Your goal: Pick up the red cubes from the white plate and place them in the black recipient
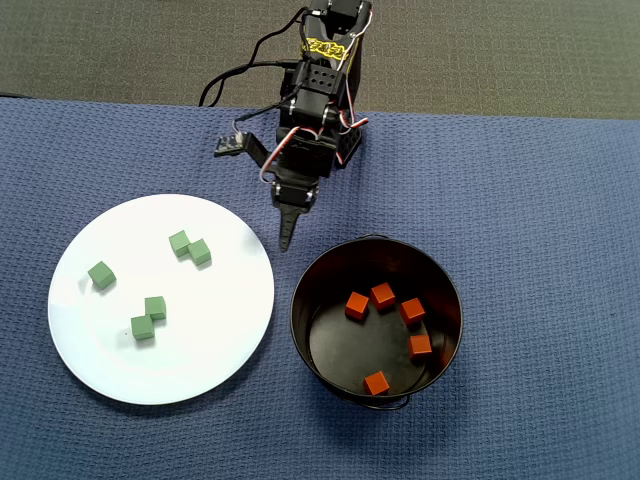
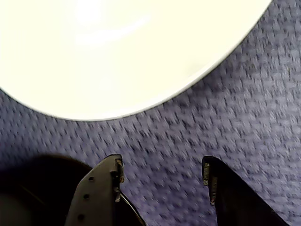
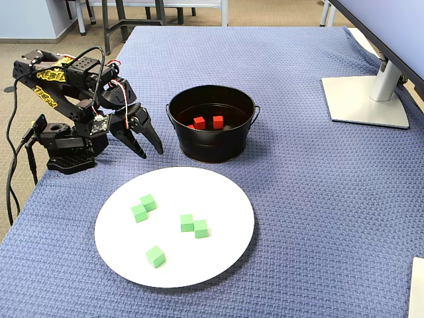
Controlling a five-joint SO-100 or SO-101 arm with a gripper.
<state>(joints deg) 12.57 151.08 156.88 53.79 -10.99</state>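
Blue woven cloth [image 1: 520, 200] covers the whole table, with a monitor stand [image 3: 368, 99] off at the right of the fixed view. Going left to right in the overhead view, the large flat round white plate [image 1: 230, 340] comes first; it carries only five small green cubes [image 1: 101, 275] and no red ones. Just beside its right rim, slightly above, hangs the black two-finger gripper [image 1: 288, 238] of the folded-back arm, pointing down toward the gap between plate and pot. Its fingers stand spread apart with nothing between them, which the wrist view [image 2: 162, 172] shows plainly: only cloth lies in the gap, with the plate's edge ahead.

Farther right sits the round glossy black metal pot [image 1: 300, 300], close to the plate but not touching it. All five small orange-red matte cubes [image 1: 384, 295] lie on its flat bottom, four in a loose arc along the upper and right side, one nearer the lower wall.

As the cubes are already down and to the right of the fingertips, inside the pot, and the plate to the left offers none to fetch, the task appears finished. Any coming move would likely be a retreat, with no cube left to reach for.
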